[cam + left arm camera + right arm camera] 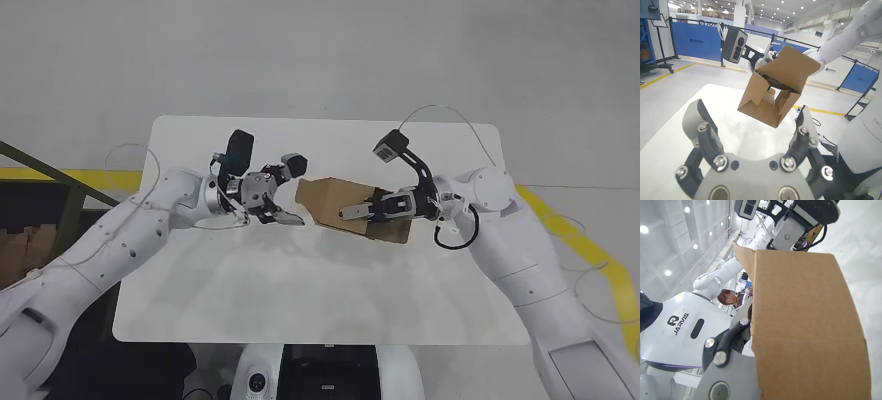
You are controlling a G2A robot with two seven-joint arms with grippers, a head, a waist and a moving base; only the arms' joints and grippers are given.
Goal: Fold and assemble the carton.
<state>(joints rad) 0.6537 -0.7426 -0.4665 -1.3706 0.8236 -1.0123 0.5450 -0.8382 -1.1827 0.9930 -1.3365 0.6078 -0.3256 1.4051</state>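
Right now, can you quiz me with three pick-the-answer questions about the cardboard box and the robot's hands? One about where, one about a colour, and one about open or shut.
1. Where is the brown cardboard carton?
A) gripped by the robot's right hand
B) on a shelf
C) in a bag

2. What colour is the flat rectangular table?
A) blue
B) white
C) black

3. How is the robot's left hand?
A) shut on the carton
B) shut on a cable
C) open, holding nothing

Answers:
1 A: the top view shows the right hand clamped on the carton's wall.
2 B: the table top is plain white.
3 C: its fingers stand wide apart, and the carton sits beyond them, not gripped.
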